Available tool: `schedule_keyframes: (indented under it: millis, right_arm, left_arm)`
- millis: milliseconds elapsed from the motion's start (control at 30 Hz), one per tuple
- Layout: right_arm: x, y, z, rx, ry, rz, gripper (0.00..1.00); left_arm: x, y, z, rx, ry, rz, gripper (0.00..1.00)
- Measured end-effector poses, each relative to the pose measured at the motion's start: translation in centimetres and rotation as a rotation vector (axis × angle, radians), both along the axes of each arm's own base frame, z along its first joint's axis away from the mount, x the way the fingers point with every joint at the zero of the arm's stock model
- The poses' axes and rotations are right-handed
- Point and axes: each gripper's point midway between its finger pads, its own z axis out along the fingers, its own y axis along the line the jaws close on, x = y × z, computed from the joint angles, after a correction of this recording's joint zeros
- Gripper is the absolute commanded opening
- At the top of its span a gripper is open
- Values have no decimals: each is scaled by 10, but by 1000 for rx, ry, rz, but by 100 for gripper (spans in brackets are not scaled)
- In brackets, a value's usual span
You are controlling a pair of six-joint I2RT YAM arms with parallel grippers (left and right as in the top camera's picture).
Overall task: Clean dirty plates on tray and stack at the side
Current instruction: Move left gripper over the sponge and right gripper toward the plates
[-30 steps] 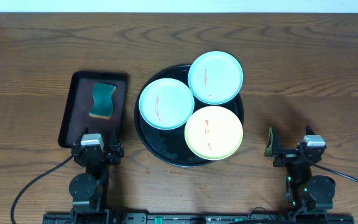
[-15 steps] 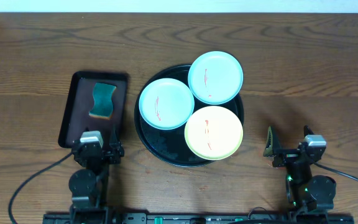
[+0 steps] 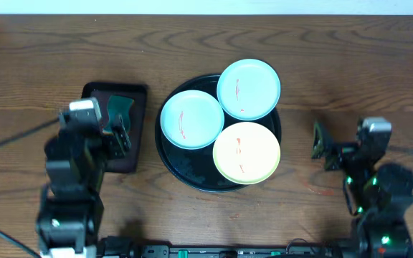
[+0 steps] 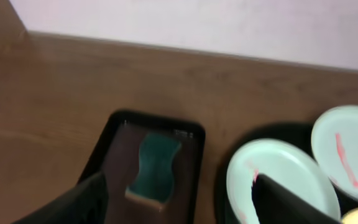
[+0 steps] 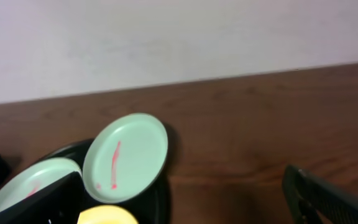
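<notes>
- Three plates lie on the round black tray (image 3: 181, 168) in the middle of the table (image 3: 350, 64), crowded together with their edges meeting.
- One turquoise plate (image 3: 192, 119) sits on the tray's left side. A second turquoise plate (image 3: 248, 88) sits at the far right and reaches out over the tray's rim.
- The yellow plate (image 3: 246, 153) lies nearest the robot on the right, and its edge covers the rim there.
- Each plate carries a thin red smear near its middle.
- Left of the black tray, just beside it, stands a dark brown rectangular tray (image 4: 194, 158) holding a teal sponge (image 4: 155, 169).
- The left pincer (image 4: 179, 186) hovers over the near end of the brown tray, its fingers spread wide apart and holding nothing.
- The right pincer (image 5: 182, 180) hangs above bare table to the right of the plates, well apart from them, fingers likewise spread and empty.
</notes>
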Motion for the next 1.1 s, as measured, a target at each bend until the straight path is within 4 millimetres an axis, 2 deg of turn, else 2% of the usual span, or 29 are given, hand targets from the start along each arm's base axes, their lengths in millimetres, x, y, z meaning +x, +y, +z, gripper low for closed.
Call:
schedule_keyframes:
  millis: [167, 367, 533, 733, 867, 967, 1100]
  right_arm:
    - [24, 9, 11, 10, 161, 43, 99]
    - [47, 24, 10, 39, 387, 125, 99]
    - [63, 42, 8, 80, 568, 219, 99]
    - [90, 50, 6, 108, 589, 262, 99]
    - [107, 62, 5, 156, 561, 312, 85]
    - [111, 79, -2, 179, 575, 359, 78]
    - [110, 108, -17, 198, 669, 403, 75]
  left_arm:
    - [7, 0, 13, -4, 184, 0, 75]
    - [9, 0, 19, -9, 381, 0, 75]
    - [8, -2, 17, -21, 510, -10, 75]
    - [18, -10, 5, -56, 567, -45, 75]
    - [26, -12, -3, -65, 588, -54, 75]
    - [28, -13, -7, -70, 601, -58, 75]
    - [34, -13, -5, -69, 581, -59, 75]
